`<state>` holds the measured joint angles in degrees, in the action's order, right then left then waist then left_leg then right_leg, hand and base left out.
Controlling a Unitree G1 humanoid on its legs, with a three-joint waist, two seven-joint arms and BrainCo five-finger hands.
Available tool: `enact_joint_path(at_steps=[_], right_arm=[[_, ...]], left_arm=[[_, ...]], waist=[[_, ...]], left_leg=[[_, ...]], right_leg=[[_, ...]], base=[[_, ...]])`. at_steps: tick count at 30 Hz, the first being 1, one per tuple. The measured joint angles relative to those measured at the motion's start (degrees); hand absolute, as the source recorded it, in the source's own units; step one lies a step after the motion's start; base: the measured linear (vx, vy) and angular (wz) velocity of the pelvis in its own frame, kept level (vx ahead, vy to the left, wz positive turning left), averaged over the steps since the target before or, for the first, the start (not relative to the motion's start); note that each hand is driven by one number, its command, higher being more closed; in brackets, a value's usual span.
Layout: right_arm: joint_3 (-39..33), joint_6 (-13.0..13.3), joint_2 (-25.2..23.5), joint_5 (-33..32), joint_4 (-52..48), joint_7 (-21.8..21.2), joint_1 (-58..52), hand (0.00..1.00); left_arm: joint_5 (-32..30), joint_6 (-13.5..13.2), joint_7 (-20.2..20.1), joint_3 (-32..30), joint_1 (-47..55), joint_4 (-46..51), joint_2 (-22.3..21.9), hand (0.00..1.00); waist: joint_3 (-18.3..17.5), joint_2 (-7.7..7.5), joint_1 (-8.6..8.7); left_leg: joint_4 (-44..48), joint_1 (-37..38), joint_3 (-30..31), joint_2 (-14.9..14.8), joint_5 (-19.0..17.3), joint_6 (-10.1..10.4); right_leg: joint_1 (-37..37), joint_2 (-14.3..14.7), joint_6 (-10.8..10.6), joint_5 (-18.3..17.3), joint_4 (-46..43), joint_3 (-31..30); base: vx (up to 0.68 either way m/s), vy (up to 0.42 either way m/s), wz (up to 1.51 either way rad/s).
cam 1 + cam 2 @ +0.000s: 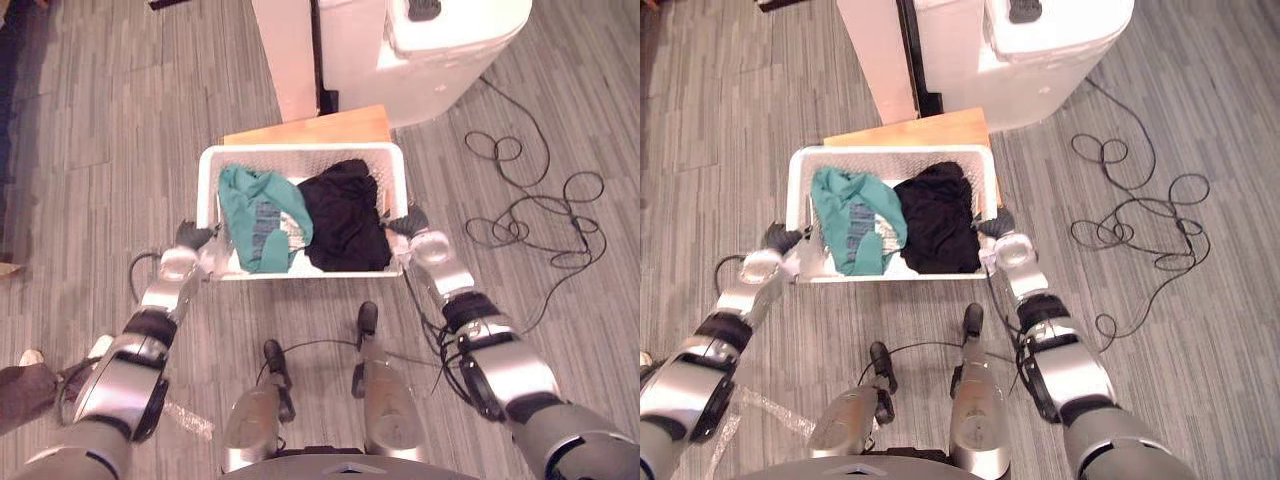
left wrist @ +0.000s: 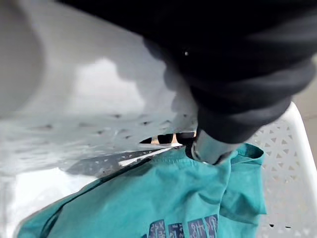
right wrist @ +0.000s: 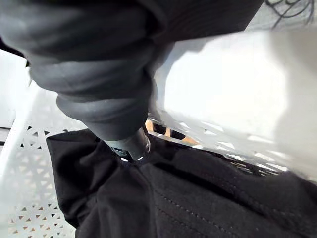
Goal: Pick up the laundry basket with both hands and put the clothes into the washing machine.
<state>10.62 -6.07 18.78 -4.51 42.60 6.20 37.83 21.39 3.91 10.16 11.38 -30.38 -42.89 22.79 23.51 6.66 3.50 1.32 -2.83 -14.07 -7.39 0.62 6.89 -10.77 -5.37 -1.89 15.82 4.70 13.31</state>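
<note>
The left hand (image 1: pixel 193 236) and right hand (image 1: pixel 410 221) each pinch a side rim of the white perforated plastic laundry basket (image 1: pixel 300 153) holding a teal garment (image 1: pixel 262 215) beside a black garment (image 1: pixel 345 215).

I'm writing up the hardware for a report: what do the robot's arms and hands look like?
The arms are rounded silver-grey shells joined by black bands at the joints. The left hand and right hand each wear a dark ribbed cover over the back and wrist.

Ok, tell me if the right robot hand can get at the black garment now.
Probably yes: the right robot hand grips the wall of the laundry basket, and the black garment lies uncovered just inside it. It would have to let go first.
</note>
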Motion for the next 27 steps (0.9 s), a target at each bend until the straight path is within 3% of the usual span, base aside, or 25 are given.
enact_joint_path(at_steps=[4,9,12,16,18,19,20,21,22,27], right_arm=[[1.0,0.2,-0.3,-1.8,-3.7,-2.4,-8.5,1.0],[2.4,1.2,-0.4,-1.6,-6.8,-4.4,-19.2,1.0],[2.1,1.6,0.1,-1.7,-8.2,-4.4,-22.9,1.0],[1.6,1.5,-0.2,-1.7,-8.2,-4.7,-24.6,1.0],[1.6,1.5,-0.2,-1.7,-8.2,-4.7,-24.9,1.0],[1.3,1.6,0.2,-1.7,-8.5,-4.8,-24.8,1.0],[0.8,1.8,0.0,-1.6,-9.2,-4.8,-25.0,1.0],[0.2,2.2,-0.2,-1.5,-10.7,-4.9,-25.4,1.0],[-0.2,2.6,-1.3,-1.5,-11.3,-4.9,-25.4,1.0],[-2.6,3.0,-4.4,-1.6,-12.5,-4.9,-26.8,1.0]], left_arm=[[2.0,-0.1,-2.3,0.0,11.5,4.0,-0.3,1.0],[3.3,-0.8,-3.4,-0.1,26.4,7.9,-2.7,1.0],[4.9,-1.2,-3.5,0.0,31.5,8.5,-5.1,1.0],[4.9,-0.9,-4.5,-0.1,35.7,8.5,-6.7,1.0],[4.9,-0.8,-5.5,-0.2,37.5,8.6,-7.7,1.0],[4.9,-0.8,-5.6,-0.5,38.7,9.3,-8.9,1.0],[4.9,-0.8,-5.6,-1.1,39.5,9.9,-9.4,1.0],[5.1,-0.8,-5.6,-2.0,39.9,11.1,-9.5,1.0],[5.1,-0.8,-5.6,-3.5,40.5,12.7,-9.3,1.0],[4.9,-1.0,-6.5,-5.3,40.5,13.7,-7.4,1.0]], waist=[[-6.2,-0.53,-0.34],[-12.7,-1.99,-1.17],[-14.0,-2.05,-2.05],[-14.0,-1.82,-3.35],[-14.3,-1.36,-3.85],[-14.8,-0.48,-5.21],[-15.4,0.4,-5.11],[-15.5,0.46,-4.76],[-15.8,-1.32,-4.92],[-15.6,-4.05,-3.11]], left_leg=[[0.3,1.3,1.0,-0.6,-1.1,0.2],[4.4,3.7,1.4,-2.5,-5.0,0.7],[14.0,-1.1,2.9,-4.0,-8.0,-0.5],[23.4,-4.8,6.7,-4.6,-7.6,-1.0],[23.7,-3.1,10.4,-3.4,-8.6,-0.5],[23.6,-1.8,12.7,-2.2,-11.6,-0.9],[22.0,-0.7,13.6,-2.2,-13.3,-1.5],[19.3,0.5,15.9,-1.4,-15.2,-0.4],[17.5,1.0,17.3,2.0,-14.9,-1.1],[14.5,0.7,10.6,6.4,-12.7,-4.3]], right_leg=[[2.1,0.4,-0.4,-1.1,0.0,1.1],[6.9,1.6,-0.8,-3.4,0.1,1.5],[7.1,2.4,-0.3,-4.6,0.0,2.6],[8.5,3.1,-0.2,-5.8,-0.7,1.7],[9.0,3.5,-0.6,-6.9,-2.8,-1.9],[8.7,4.0,-0.8,-6.9,-3.1,-3.7],[8.5,4.7,-1.1,-6.7,-3.0,-4.9],[7.8,5.2,-1.4,-6.5,-3.1,-7.5],[5.8,4.5,-2.1,-6.1,-3.5,-12.0],[1.5,1.4,-4.5,-6.5,-1.7,-18.0]], base=[[0.1,0.027,0.12],[0.07,0.032,0.01],[0.01,0.015,0.14],[-0.05,-0.013,0.16],[-0.07,0.019,-0.13],[-0.11,0.113,-0.5],[-0.13,0.161,-0.58],[-0.19,0.232,-0.64],[-0.16,0.198,-0.76],[-0.12,0.145,-0.78]])
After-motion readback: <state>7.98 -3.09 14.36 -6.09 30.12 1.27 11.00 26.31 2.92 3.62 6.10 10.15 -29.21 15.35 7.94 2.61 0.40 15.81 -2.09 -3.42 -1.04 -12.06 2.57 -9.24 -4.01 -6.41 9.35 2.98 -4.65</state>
